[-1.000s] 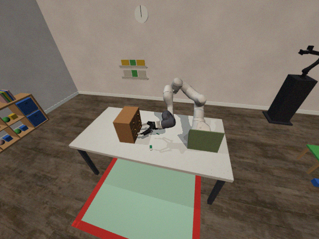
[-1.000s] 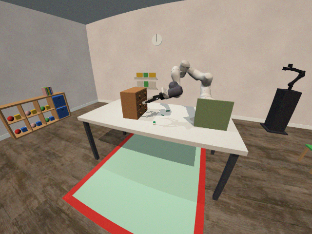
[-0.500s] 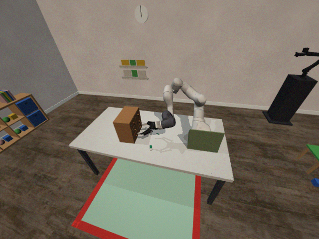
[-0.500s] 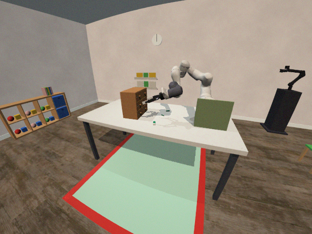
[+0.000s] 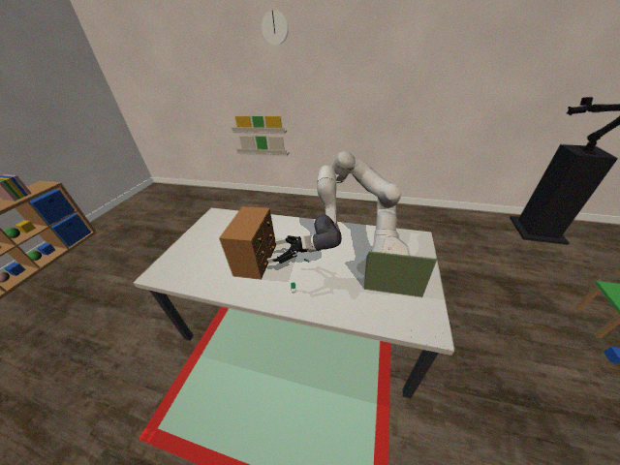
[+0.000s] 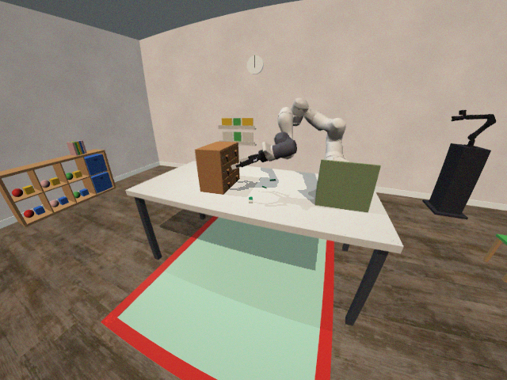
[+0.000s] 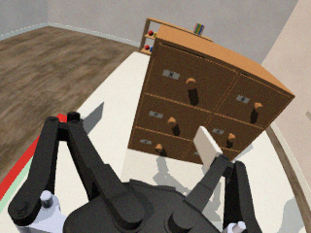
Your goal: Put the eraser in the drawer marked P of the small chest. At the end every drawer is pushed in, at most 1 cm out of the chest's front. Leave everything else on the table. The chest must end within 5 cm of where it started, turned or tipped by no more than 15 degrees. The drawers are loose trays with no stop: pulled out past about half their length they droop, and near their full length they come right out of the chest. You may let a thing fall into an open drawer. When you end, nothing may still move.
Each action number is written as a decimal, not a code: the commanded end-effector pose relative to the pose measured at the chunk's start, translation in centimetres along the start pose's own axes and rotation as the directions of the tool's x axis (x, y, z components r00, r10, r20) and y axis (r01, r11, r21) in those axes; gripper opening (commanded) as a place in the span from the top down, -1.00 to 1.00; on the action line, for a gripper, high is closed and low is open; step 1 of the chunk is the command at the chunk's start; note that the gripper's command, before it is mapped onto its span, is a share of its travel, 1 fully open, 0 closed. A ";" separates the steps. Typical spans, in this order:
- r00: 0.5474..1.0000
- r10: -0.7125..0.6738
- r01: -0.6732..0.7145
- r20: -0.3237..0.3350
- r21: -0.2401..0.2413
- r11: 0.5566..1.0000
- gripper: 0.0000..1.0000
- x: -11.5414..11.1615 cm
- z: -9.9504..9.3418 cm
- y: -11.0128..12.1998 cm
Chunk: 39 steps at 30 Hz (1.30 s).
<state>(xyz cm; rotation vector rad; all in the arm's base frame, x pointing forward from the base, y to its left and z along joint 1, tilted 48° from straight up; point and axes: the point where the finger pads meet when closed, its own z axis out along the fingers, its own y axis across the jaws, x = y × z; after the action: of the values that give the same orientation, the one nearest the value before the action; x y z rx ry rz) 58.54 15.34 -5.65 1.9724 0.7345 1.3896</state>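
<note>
The small wooden chest (image 5: 243,243) (image 6: 213,166) (image 7: 209,72) stands on the left part of the white table (image 5: 350,315) (image 6: 310,226). Its front has two columns of drawers with knobs and small label plates, and all look pushed in. I cannot read the letters. My gripper (image 5: 278,251) (image 6: 238,164) (image 7: 151,121) is open and empty. It slants down, pointing at the chest's front, just short of the knobs. A small white and green eraser (image 5: 293,286) (image 6: 250,199) lies on the table in front of the chest, toward the near edge, apart from the gripper.
A small green piece (image 5: 306,261) (image 6: 271,178) lies on the table under my wrist. A green upright panel (image 5: 397,273) (image 6: 346,186) stands on the table's right part, in front of the arm's base. A shelf unit (image 5: 35,225) stands on the floor far left.
</note>
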 end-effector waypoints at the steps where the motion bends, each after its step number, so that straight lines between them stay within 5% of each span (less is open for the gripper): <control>1: 1.000 0.003 -0.003 0.002 0.000 1.000 -1.00 0.0 -0.1 0.0; 9: 0.999 0.003 -0.003 0.052 0.000 1.000 -1.00 0.3 -0.6 0.0; 22: 0.968 0.003 -0.003 0.249 0.000 1.000 -1.00 1.2 -2.7 0.0; 33: 0.843 0.003 -0.003 0.538 0.000 1.000 -1.00 2.8 -6.1 0.0; 35: 0.843 0.003 -0.003 0.538 0.000 1.000 -1.00 2.8 -6.1 0.0; 39: 0.760 0.003 -0.003 0.650 0.000 1.000 -1.00 3.4 -7.6 0.0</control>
<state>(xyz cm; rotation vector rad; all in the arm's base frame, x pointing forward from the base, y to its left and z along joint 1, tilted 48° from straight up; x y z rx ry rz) 53.57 19.41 -1.70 2.2763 0.3278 0.8170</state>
